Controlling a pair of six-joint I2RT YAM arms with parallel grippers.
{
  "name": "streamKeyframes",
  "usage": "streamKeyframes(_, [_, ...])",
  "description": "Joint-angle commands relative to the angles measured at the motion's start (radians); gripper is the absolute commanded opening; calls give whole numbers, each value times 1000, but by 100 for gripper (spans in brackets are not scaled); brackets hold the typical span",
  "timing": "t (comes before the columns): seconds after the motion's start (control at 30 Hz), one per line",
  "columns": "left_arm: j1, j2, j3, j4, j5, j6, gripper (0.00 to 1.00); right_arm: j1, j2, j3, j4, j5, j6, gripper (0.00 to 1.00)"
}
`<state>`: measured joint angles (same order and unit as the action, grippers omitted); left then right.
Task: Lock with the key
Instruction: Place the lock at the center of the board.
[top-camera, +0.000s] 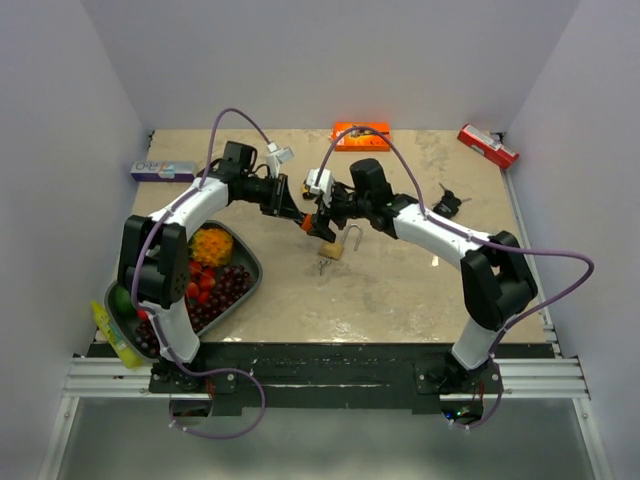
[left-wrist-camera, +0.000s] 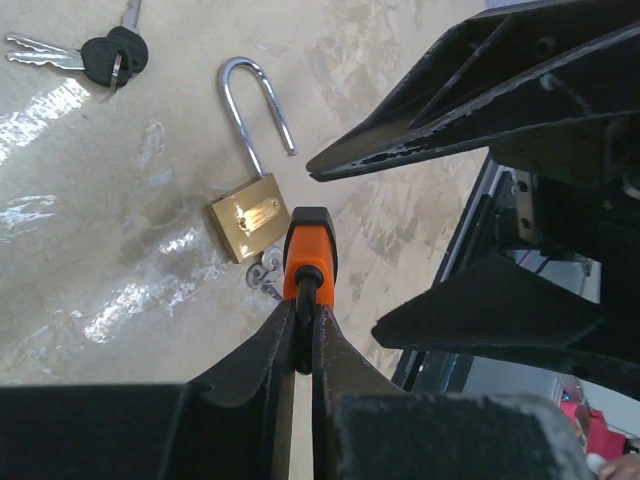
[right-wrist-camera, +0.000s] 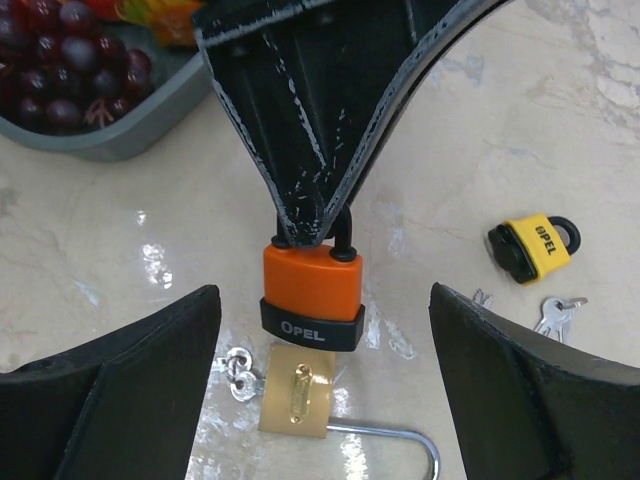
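**locknoob:** Any word on the orange padlock (right-wrist-camera: 312, 290)?

**benchrat:** Held up over the table (right-wrist-camera: 120, 240), body hanging down, "OPEL" on the black band. Pinched by the shackle in the left gripper (right-wrist-camera: 310, 225), jaws squeezed tight on it.

**locknoob:** And the right gripper (right-wrist-camera: 323, 300)?

**benchrat:** Spread wide, fingers (right-wrist-camera: 120, 380) sitting either side of the orange body, not touching it.

**locknoob:** Keys anywhere?

**benchrat:** Small silver keys (right-wrist-camera: 238, 372) lying on the table right against a brass padlock (right-wrist-camera: 295, 400), just under the orange one. Brass shackle swung open. Can't tell if anything's in the keyhole. Another key set (right-wrist-camera: 555, 315) beside a yellow padlock (right-wrist-camera: 535, 245) off to the side. Grey tray (right-wrist-camera: 130, 130) of grapes (right-wrist-camera: 60, 70) over on the left.
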<state>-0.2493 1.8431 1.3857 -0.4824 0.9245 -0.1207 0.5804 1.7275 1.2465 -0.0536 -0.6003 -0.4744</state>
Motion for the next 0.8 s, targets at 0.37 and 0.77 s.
streamKeyframes(0.37, [5,-12,-10,74,142,-131,0,41,43,-4,32,71,-70,72])
streamKeyframes(0.77, [15,-18,-31,91,129,-142,0,42,57,30,20,51,-32,2])
